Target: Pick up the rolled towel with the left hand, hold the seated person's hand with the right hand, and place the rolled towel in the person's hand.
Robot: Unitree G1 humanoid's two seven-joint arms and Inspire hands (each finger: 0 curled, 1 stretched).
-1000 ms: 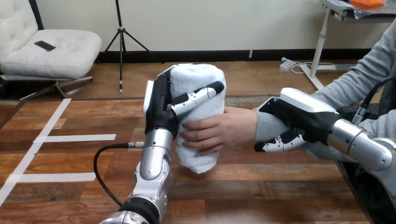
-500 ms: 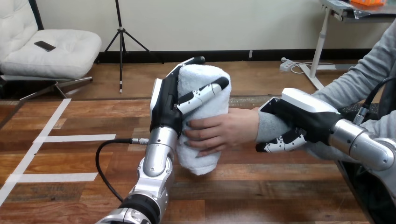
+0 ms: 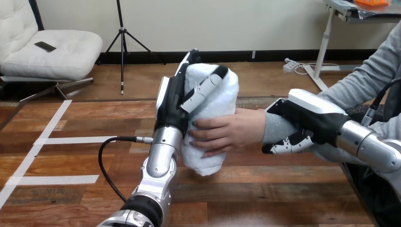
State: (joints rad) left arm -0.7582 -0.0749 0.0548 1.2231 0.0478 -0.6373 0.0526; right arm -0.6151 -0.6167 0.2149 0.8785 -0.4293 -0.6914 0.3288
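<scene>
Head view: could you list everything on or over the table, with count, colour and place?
table: one, brown wood, across the lower view
tape strips: several, white, flat on the table's left part
rolled towel: one, white, nearly upright over the table's middle
person's hand: one, grey sleeve, gripping the towel from the right
left hand: one, black and white, opening at the towel's top
right hand: one, black and white, curled round the person's wrist

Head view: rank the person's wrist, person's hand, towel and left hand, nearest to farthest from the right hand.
1. Person's wrist, under the right hand.
2. Person's hand, just left of it.
3. Towel, centre, gripped by the person's hand.
4. Left hand, on the towel's left side.
</scene>
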